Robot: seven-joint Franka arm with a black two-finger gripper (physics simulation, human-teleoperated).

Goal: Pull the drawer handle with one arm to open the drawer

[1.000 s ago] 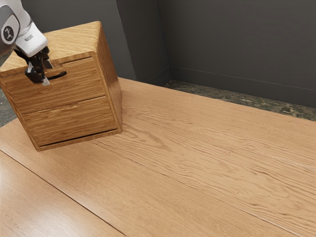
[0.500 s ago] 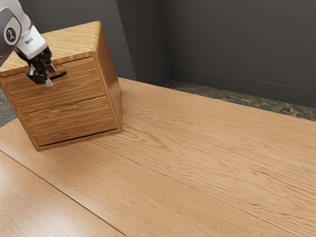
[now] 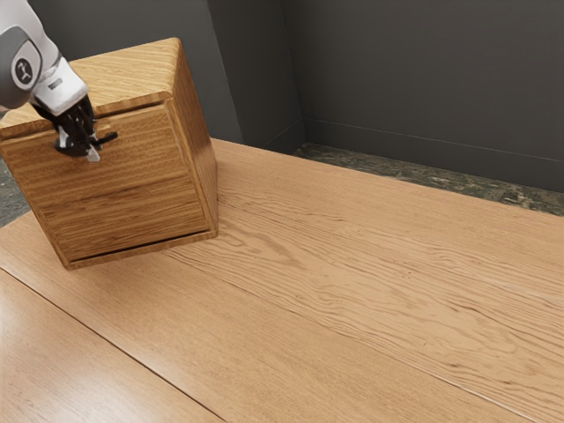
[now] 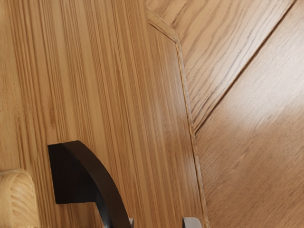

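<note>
Stretching across the bottom and right of the exterior view, a broad oak-grained wooden tabletop is carrying a boxy light-wood drawer cabinet, which is standing at the upper left of that view. High on its front, the slim black curved drawer handle is jutting out. The black two-finger gripper is sitting right at it, hanging from the white arm coming in at the upper left corner. Whether the gripper is clamping the handle or merely standing around it cannot be told. In the wrist view the same handle is arching off the striped wood front just under the hand. How far the drawer is standing out cannot be told either. Behind the cabinet, a dark grey wall is rising above a mottled stone floor strip.
</note>
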